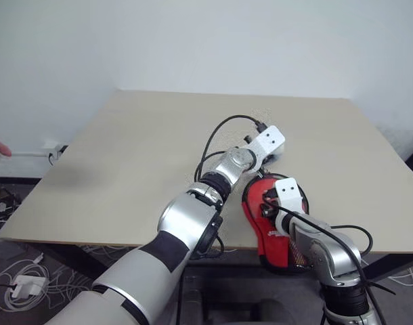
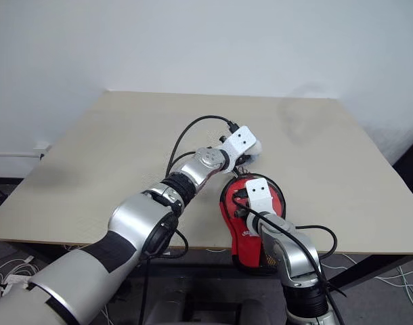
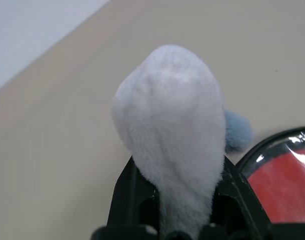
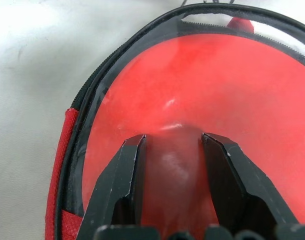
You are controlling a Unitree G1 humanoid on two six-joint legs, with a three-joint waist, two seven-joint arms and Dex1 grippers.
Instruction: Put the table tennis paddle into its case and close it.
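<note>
The table tennis paddle lies inside the case, its round red rubber face glossy and smooth, with a pale glare running across it in the right wrist view. The face shows beneath a clear shiny layer, and the black zip edging of the case curves round it just beyond the right hand's fingertips. Beside that edging the red woven outside of the case shows as a strip, set against the pale table. The case is a soft red pouch with black trim, lying at the near edge of the table with its narrow end toward the robot and partly over the edge.

The right hand is over the paddle's face, its two black fingers standing partly apart with what looks like a fold of the clear layer between them; whether the tips touch the surface I cannot tell.

The left hand is closed narrowly on a small grey-white plush lump, which bulges out past its fingertips. It is just beyond the round end of the case, with the case's black rim and red interior showing close beside the plush.
</note>
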